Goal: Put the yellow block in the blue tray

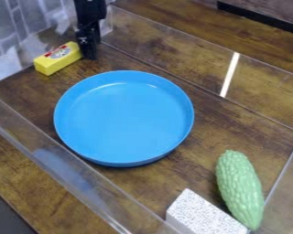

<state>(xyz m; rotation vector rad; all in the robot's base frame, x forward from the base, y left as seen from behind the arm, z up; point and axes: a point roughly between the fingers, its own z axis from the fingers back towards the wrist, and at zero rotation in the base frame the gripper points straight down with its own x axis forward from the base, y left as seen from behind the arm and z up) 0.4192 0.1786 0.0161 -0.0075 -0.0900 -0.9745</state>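
The yellow block (56, 58), small and oblong with a red-and-white label on top, lies on the wooden table at the back left. My gripper (88, 46) hangs pointing straight down at the block's right end, dark against the wood. Its jaws stand open, and nothing shows gripped between them. I cannot tell whether a fingertip touches the block. The blue tray (124, 119), a big round shallow dish with a raised rim, sits in the middle of the table. It lies in front of and to the right of the block, with nothing in it.
A bumpy green gourd (241, 188) lies at the front right, with a white speckled sponge block (203, 214) beside it at the front edge. Clear plastic walls (39, 155) enclose the table on the left, front and right.
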